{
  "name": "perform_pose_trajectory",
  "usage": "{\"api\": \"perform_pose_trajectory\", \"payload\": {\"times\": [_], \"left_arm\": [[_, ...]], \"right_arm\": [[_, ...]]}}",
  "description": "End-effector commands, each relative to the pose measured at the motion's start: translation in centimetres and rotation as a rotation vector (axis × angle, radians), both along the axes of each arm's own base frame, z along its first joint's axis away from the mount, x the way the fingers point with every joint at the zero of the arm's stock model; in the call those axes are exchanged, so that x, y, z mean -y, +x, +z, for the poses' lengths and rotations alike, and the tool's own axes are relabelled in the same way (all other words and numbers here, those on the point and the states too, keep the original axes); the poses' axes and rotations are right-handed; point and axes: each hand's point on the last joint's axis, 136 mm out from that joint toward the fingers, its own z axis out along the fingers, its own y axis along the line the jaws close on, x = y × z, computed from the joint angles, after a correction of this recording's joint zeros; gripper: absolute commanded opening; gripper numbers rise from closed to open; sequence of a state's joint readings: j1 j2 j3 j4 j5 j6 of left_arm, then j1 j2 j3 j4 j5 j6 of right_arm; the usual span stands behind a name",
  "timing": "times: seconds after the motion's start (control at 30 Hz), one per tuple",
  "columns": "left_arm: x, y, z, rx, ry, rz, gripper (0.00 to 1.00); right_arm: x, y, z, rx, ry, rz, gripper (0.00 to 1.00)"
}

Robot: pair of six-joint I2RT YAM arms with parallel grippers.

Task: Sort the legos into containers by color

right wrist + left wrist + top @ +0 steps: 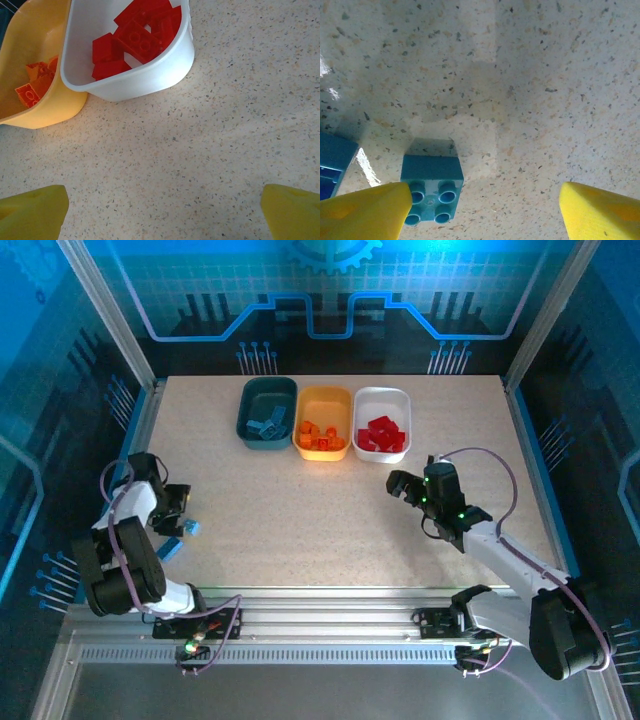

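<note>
My left gripper (485,212) hovers low over the table at the left side, its jaws wide apart and open. A blue lego (432,187) lies studs-up just inside its left fingertip (367,210), touching or overlapped by it; the right fingertip (600,212) is far from it. A second blue lego (332,160) sits at that view's left edge. From above, both blue legos (192,528) (170,550) lie by the left gripper (182,512). My right gripper (405,487) is open and holds nothing, below the white container (382,395).
The teal container (268,390) holds blue bricks, the yellow-orange container (45,110) orange bricks (30,92), and the white container (150,75) red bricks (140,35). They stand side by side at the table's far middle. Cage posts frame the table.
</note>
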State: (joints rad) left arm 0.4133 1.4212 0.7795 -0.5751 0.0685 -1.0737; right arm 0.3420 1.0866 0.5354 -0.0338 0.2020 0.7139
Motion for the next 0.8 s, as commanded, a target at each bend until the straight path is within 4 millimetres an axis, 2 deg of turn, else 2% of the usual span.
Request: {"api": "perform_pose_trajectory", "payload": {"times": [0.0, 0.23, 0.33, 0.47, 0.63, 0.77], "left_arm": [[3.6, -0.1, -1.5, 0.016, -0.114, -0.077, 0.81], [7.6, 2.1, -0.3, 0.057, -0.144, -0.213, 0.81], [7.0, 1.8, 0.4, 0.051, -0.098, -0.234, 0.82], [6.5, 0.1, 0.8, 0.006, -0.039, -0.261, 0.83], [7.1, -1.9, -1.2, -0.073, -0.047, -0.315, 0.84], [7.8, -1.2, -1.8, -0.056, -0.064, -0.335, 0.84]], "right_arm": [[-0.6, 0.6, 1.3, 0.03, 0.0, 0.018, 1.0], [-0.6, 0.6, 1.3, 0.028, 0.0, 0.019, 1.0], [-0.6, 0.6, 1.3, 0.03, 0.0, 0.018, 1.0], [-0.8, 0.6, 1.4, 0.029, 0.007, 0.024, 1.0], [-1.1, 0.6, 1.3, 0.022, 0.021, 0.034, 1.0], [-1.1, 0.7, 1.2, 0.021, 0.019, 0.034, 1.0]]}}
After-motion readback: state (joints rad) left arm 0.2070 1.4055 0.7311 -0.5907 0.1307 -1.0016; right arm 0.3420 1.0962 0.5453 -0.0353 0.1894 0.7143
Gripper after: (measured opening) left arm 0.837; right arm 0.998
